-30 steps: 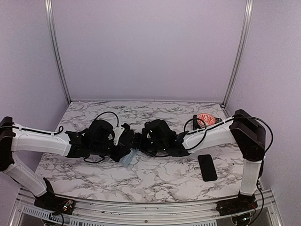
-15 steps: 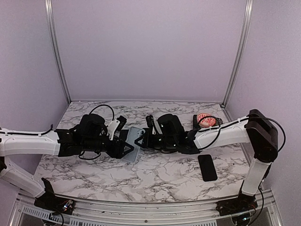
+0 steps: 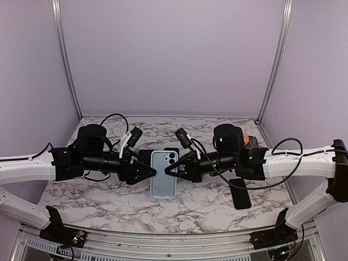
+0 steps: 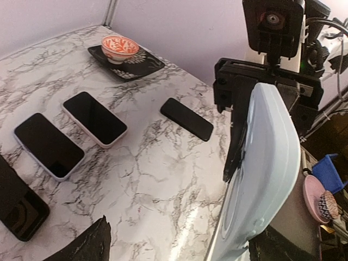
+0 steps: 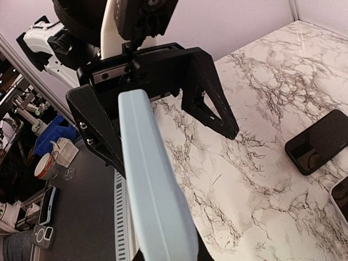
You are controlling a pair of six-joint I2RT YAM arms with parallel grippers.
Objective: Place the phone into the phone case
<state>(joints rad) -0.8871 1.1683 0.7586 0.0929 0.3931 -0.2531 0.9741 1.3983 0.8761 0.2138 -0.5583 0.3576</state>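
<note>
Mid-air hold: right gripper (image 3: 175, 168) pinching the phone case (image 3: 163, 176), left gripper (image 3: 148, 172) spread around its opposite edge.
Left jaws are wide, one finger (image 5: 95, 136) against the case and the other well apart, so the right side looks to carry the load. The case hangs between the arms above the table (image 3: 196, 209), open side facing the top camera; it looks empty. The likely phone (image 3: 240, 193) lies flat near the right arm, apart from the case. Best move: close the left on the edge and level the case before turning the open side up. Case is pale blue, matte and round-cornered, probably flexy. Phone is a glossy black slab, likely slippery on smooth marble.
</note>
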